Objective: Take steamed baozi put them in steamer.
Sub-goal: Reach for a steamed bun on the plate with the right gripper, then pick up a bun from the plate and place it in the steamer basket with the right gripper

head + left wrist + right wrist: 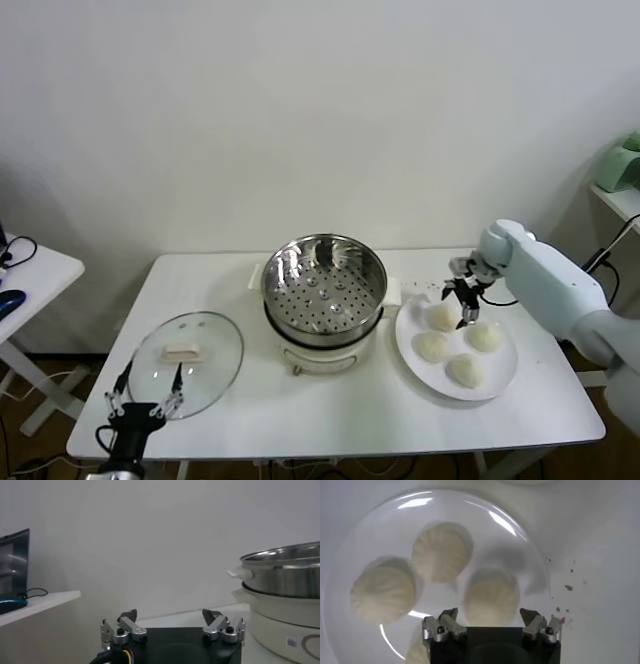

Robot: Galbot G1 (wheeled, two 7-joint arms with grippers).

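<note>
The steamer (323, 290) is a shiny steel pot with a perforated floor on a white base, standing mid-table with nothing inside; its side shows in the left wrist view (285, 572). Several cream-white steamed baozi lie on a white plate (505, 375) to its right. My right gripper (463, 295) hovers open just above the rear-left baozi (441, 316). In the right wrist view that baozi (491, 601) sits below and between the spread fingers of the right gripper (490, 617), apart from them. Three other baozi (441, 551) (382, 594) lie near it. My left gripper (143, 398) (172, 616) rests open and empty at the table's front left.
A glass lid (215, 345) with a white handle lies flat on the table left of the steamer, right by the left gripper. A white side table (30, 275) stands further left. A green object (622, 165) sits on a shelf at the far right.
</note>
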